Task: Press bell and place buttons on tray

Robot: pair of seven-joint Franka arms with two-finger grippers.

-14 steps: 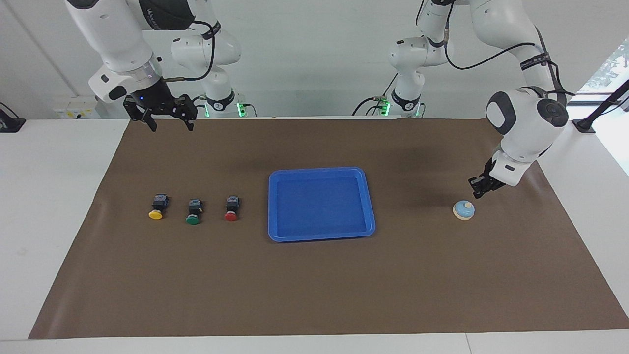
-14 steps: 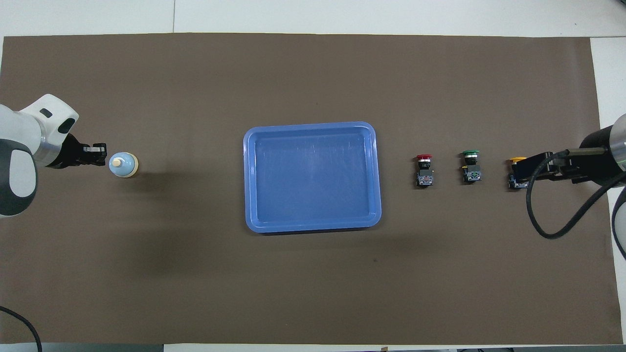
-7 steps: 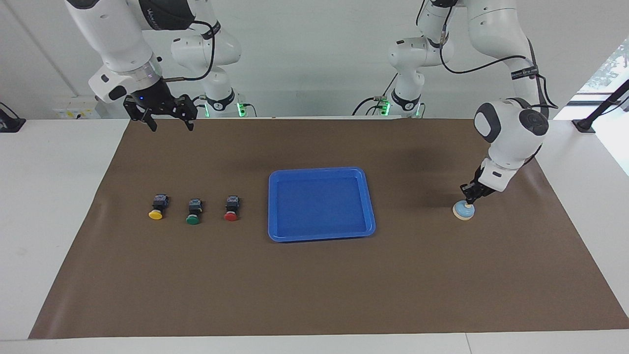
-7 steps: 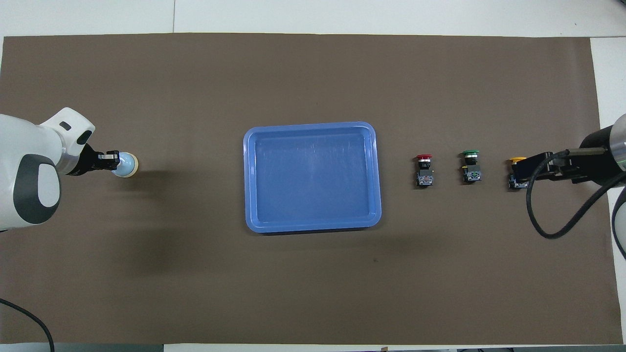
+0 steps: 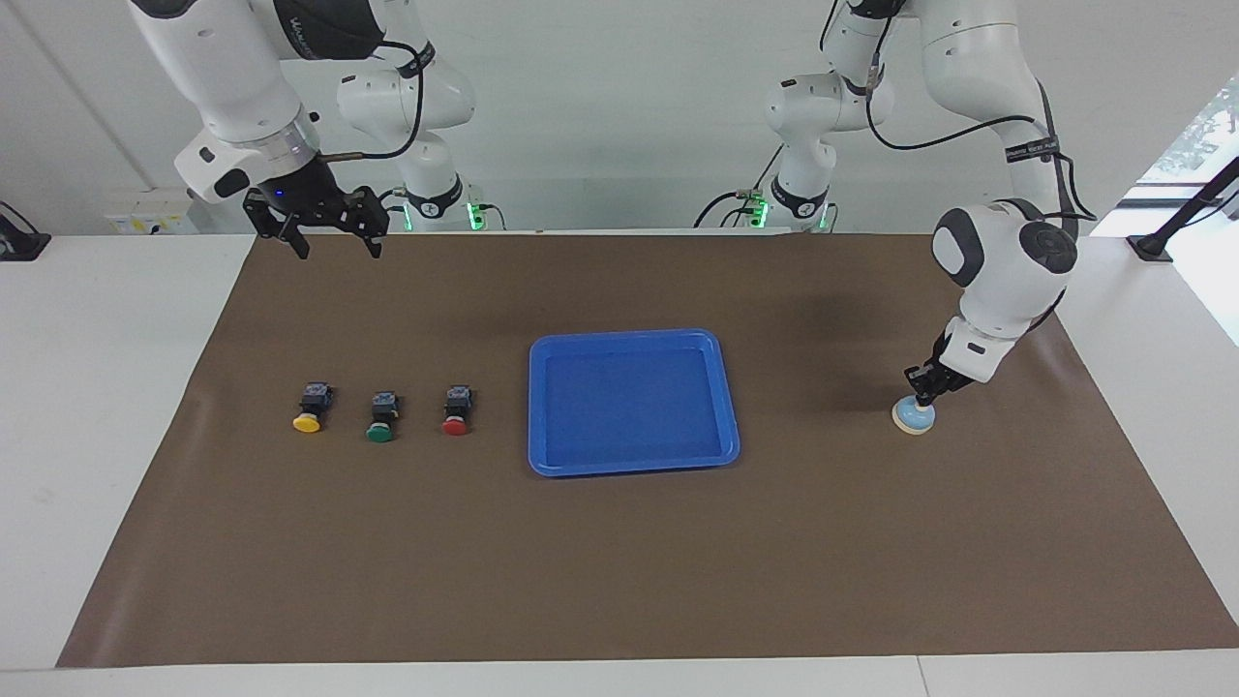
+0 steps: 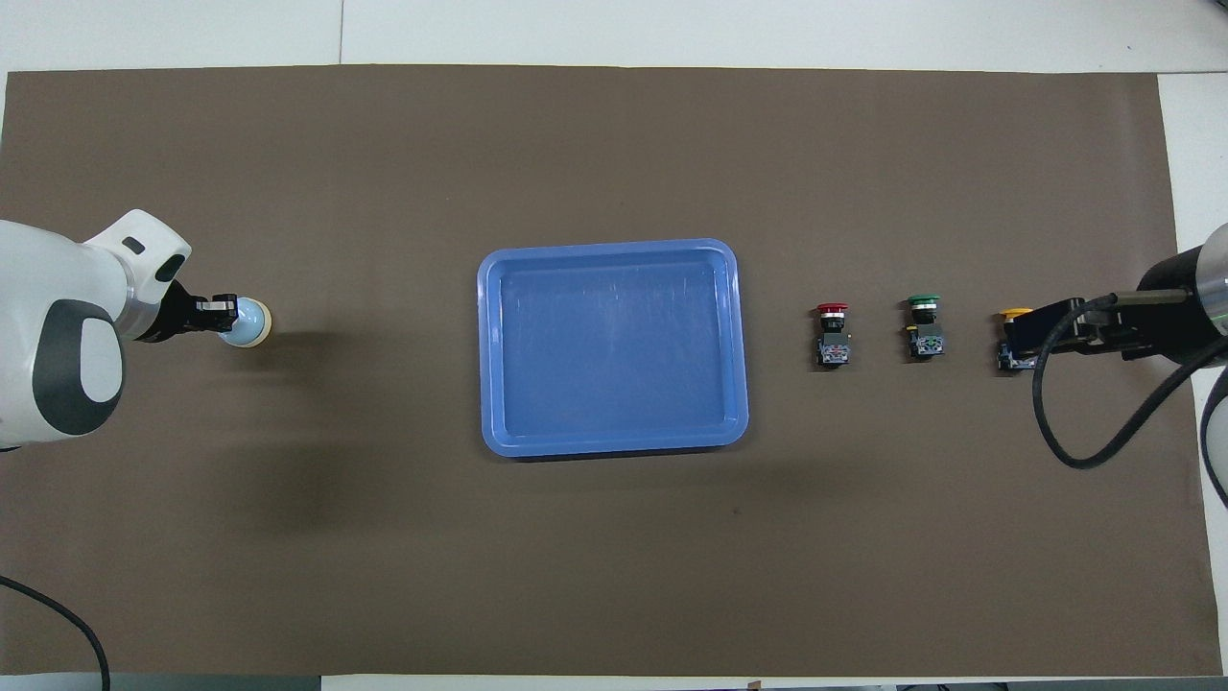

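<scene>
So, facing view first: left gripper [image 5: 922,395] has come down over the last sec from beside and above the bell [image 5: 914,416] onto its top; fingertips pinched together, holding nothing, tip now on the knob. Reads as the bell press happening right now, i.e. step one of the task about done; lift-off comes next, I'd guess. Bell sits on the brown mat [image 5: 619,561] toward the left arm's end of the table, well apart from the tray [image 5: 634,463]. Right gripper [image 5: 331,242] hasn't moved, jaws spread wide, empty, waiting up in the air at its own end. Yellow button [image 5: 309,414], green button [image 5: 380,424], red button [image 5: 456,417] lie in a row btwn that end and the tray, none on the tray yet, so all three placements remain.

Overhead view: left gripper [image 6: 224,307] covers the bell [image 6: 251,322] knob; only the blue dome and cream rim show. Tray [image 6: 491,365] mid-table w/ nothing in it. Right gripper [image 6: 1041,326] overlaps the yellow button [image 6: 1009,313] from above but isn't touching, per the facing view. Red button [image 6: 832,331] is closest to the tray, green button [image 6: 924,321] in the middle.
</scene>
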